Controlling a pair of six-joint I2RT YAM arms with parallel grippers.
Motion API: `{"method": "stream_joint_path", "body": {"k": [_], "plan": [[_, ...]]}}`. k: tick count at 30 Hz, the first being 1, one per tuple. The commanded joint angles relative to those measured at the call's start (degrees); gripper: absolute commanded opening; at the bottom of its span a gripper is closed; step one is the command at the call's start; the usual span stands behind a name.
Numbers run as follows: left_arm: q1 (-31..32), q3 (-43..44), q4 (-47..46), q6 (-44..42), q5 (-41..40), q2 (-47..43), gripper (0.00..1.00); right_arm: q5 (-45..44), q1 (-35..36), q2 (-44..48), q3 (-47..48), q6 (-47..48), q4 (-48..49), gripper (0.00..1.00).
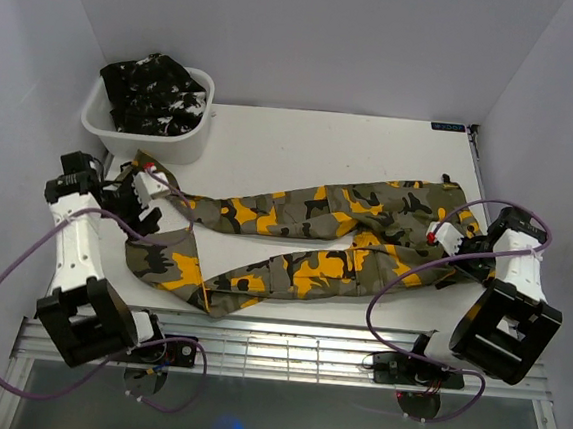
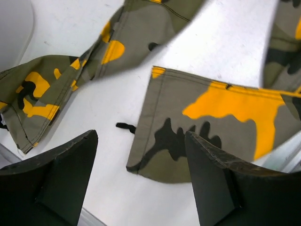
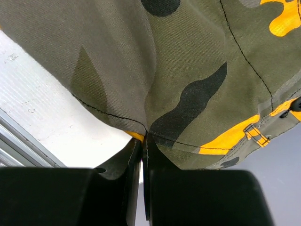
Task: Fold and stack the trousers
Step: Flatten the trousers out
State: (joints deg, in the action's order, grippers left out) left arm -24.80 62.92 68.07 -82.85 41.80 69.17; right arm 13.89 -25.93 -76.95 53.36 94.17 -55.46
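The olive camouflage trousers point(image 1: 304, 241) lie spread on the surface point(image 1: 303, 141), both cuffs just beside the white tub point(image 1: 158, 135) and the waist at the end far from it. The black pair point(image 1: 155, 91) sits bundled inside the tub. The left gripper point(image 2: 140, 155) hangs over the cuffs, its fingers point(image 2: 70, 165) spread and holding nothing. The right gripper point(image 3: 142, 146), well away from the tub, has its fingers clenched on the hem at the waist end.

The step looks like a fresh grasp on a cuff. To do it well, go low onto the flat cuff edge and catch both layers of cloth, not just the top one. The leg nearer the tub looks twisted, so it is worth smoothing first. The waist pinch should hold steady, giving the left arm something to pull against.
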Motion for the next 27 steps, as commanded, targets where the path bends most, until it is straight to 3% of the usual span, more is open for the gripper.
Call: {"method": "stream_joint_path", "body": {"k": [1,5,8,17,21,24,25,27], "plan": [[2.5,4.6,-5.4,15.2,3.7,7.0,0.86,-0.1,-0.3,1.3,-0.6,0.8,0.6,0.08],[14.0,5.2,-11.3,27.8,-4.6,14.4,0.85,-0.2,-0.3,0.3,0.0,0.1,0.4,0.08],[18.6,3.5,-15.8,31.3,-10.4,19.2,0.83,-0.4,-0.3,-0.8,0.7,-0.4,0.2,0.08],[21.5,2.9,-22.0,31.1,-23.1,29.5,0.79,0.4,-0.3,-2.2,3.3,-1.4,-1.1,0.08],[22.4,0.1,-21.6,29.5,-25.3,30.1,0.69,0.4,-0.3,-2.5,3.3,-2.1,-0.9,0.08],[22.9,-3.9,-21.9,27.7,-26.2,29.9,0.57,0.2,-0.3,-3.4,3.5,-3.1,-0.6,0.08],[23.0,-4.9,-23.6,27.4,-26.9,29.9,0.47,0.2,-0.3,-3.7,3.5,-3.4,-0.4,0.08],[23.0,-5.5,-25.6,27.2,-27.2,30.5,0.38,0.5,-0.3,-4.1,3.7,-4.2,-0.2,0.08]]}}
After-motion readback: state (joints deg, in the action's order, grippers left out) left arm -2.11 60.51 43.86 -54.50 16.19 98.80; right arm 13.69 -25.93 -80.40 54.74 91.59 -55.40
